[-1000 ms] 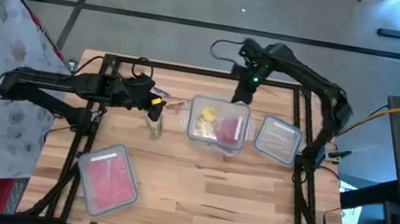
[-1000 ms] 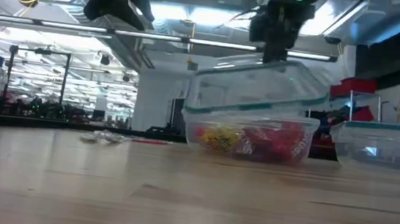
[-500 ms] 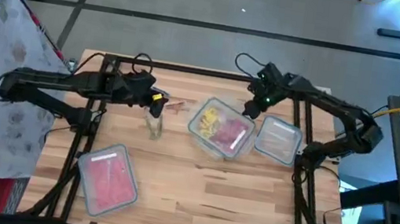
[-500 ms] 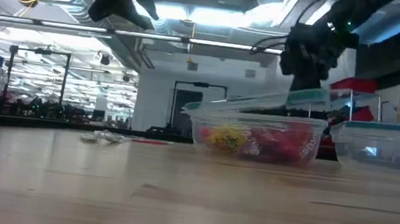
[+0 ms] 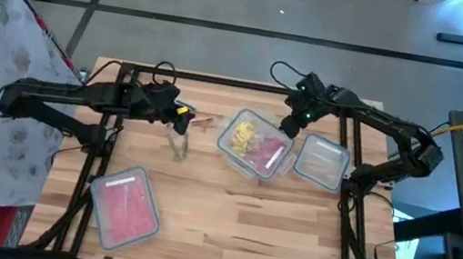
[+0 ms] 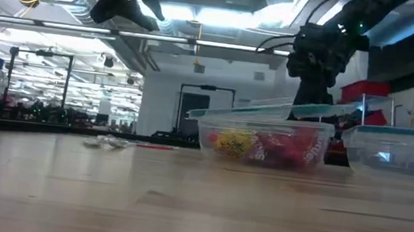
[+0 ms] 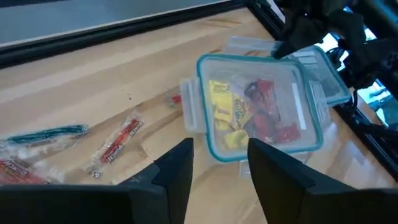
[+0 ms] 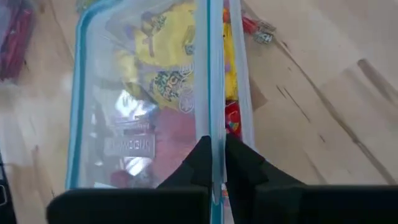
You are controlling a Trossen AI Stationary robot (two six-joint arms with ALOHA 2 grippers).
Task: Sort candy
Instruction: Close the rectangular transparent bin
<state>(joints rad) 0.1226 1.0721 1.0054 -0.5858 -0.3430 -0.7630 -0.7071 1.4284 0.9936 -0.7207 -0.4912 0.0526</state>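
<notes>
My right wrist view shows the right gripper (image 8: pixel 214 163) pinched on the thin edge of a clear lid (image 8: pixel 143 93), a grip I cannot make out from overhead. The low view shows that lid lying tilted on the container (image 6: pixel 265 146). The candy (image 5: pixel 252 144), yellow and red, sits in this container near the middle of the tabletop's (image 5: pixel 226 230) far edge; the container's long axis runs diagonally. The left wrist view shows loose wrapped pieces (image 7: pixel 115 146) on the wood. The left gripper (image 5: pixel 180 115) hangs toward the far left, fingers (image 7: pixel 177 168) apart, holding nothing.
</notes>
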